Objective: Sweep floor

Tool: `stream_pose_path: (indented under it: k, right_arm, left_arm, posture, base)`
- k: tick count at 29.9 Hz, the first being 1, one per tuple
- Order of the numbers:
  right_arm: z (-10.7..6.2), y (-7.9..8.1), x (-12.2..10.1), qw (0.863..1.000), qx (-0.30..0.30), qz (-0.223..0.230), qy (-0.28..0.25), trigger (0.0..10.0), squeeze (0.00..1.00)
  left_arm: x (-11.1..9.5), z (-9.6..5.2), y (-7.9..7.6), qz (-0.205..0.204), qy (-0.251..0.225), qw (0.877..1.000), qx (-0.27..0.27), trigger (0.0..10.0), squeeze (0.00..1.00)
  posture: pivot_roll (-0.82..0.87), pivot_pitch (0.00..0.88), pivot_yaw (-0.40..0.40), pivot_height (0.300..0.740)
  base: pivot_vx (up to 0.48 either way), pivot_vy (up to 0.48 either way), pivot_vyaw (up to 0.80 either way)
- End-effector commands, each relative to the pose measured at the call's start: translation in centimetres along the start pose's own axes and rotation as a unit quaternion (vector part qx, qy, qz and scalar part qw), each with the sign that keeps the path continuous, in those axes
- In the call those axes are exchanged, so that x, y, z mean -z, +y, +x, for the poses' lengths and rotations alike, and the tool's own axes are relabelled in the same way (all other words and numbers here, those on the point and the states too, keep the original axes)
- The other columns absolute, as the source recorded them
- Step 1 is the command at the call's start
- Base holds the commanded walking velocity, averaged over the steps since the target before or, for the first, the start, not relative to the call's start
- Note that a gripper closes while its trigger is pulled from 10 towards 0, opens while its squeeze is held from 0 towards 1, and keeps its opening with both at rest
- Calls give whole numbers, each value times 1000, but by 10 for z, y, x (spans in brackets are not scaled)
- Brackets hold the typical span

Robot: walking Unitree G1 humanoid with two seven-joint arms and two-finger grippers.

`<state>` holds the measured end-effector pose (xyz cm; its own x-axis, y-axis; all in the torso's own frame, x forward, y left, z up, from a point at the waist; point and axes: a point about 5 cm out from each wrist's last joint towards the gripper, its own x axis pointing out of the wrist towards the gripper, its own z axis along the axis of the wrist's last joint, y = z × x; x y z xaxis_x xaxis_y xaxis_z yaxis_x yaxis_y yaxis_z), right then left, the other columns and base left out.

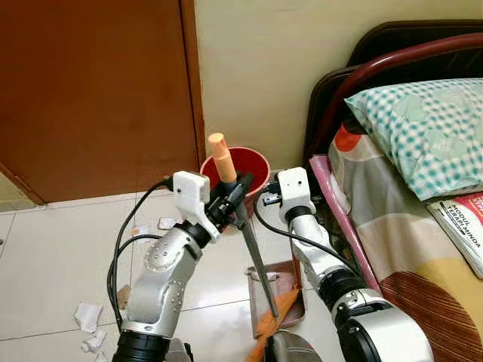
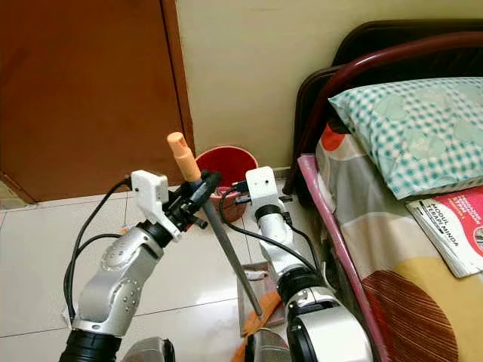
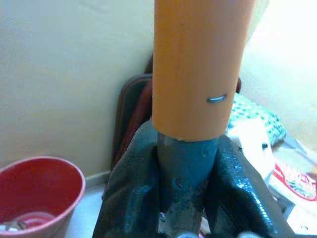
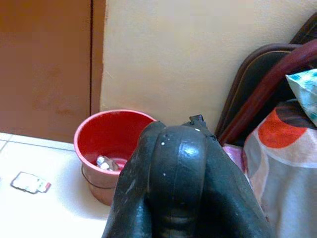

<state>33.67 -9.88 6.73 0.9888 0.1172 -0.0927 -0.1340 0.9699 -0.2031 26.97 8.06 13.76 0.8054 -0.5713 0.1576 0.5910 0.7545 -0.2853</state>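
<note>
My left gripper (image 1: 232,194) is shut on the broom's grey metal handle (image 1: 253,256), just below its orange grip (image 1: 220,157). The left wrist view shows the fingers (image 3: 126,198) clamped on the grey rod. The handle slants down to the right, to orange bristles (image 1: 266,324) beside a brown dustpan (image 1: 288,296) on the floor. My right gripper (image 1: 263,197) is raised beside the left one, to the right of a red bucket (image 1: 253,162). In the right wrist view its fingers (image 4: 133,198) are closed round a black rounded handle (image 4: 179,168). White paper scraps (image 1: 87,317) lie on the pale tiles to the left.
A bed (image 1: 392,241) with a patterned sheet, a checked pillow (image 1: 423,124) and a red book (image 1: 464,219) fills the right side. A brown door (image 1: 90,90) and a cream wall close the back. More scraps (image 1: 166,223) lie near the bucket.
</note>
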Motion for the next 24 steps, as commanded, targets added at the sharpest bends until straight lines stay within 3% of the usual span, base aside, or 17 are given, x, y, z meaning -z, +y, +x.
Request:
stream_pose_path:
  k: [1,8,13,19,21,24]
  right_arm:
    - [-2,-12,6,1000,25,-1,14,10000,0]
    - [-7,-47,8,996,93,-9,16,10000,0]
    - [-12,-70,7,992,126,3,11,10000,0]
    - [-24,-89,18,989,143,10,28,10000,0]
    - [-33,-95,26,988,147,9,41,10000,0]
    - [-38,-97,30,987,150,15,48,10000,0]
  left_arm:
    - [-29,6,-6,-6,-54,998,22,10000,0]
    - [-48,9,-11,-3,-63,997,50,10000,0]
    - [-62,14,-6,5,-81,996,38,10000,0]
    - [-82,15,6,35,-102,994,10,10000,0]
    - [-95,13,20,57,-114,992,-20,10000,0]
    - [-104,10,29,70,-124,989,-39,10000,0]
  posture:
    - [36,92,-64,740]
    - [36,90,-56,740]
    - [33,84,-52,740]
    - [40,76,-51,740]
    - [46,74,-53,740]
    - [46,75,-54,740]
  base:
    - [0,0,0]
    - [0,0,0]
    - [0,0,0]
    - [0,0,0]
    - [0,0,0]
    - [0,0,0]
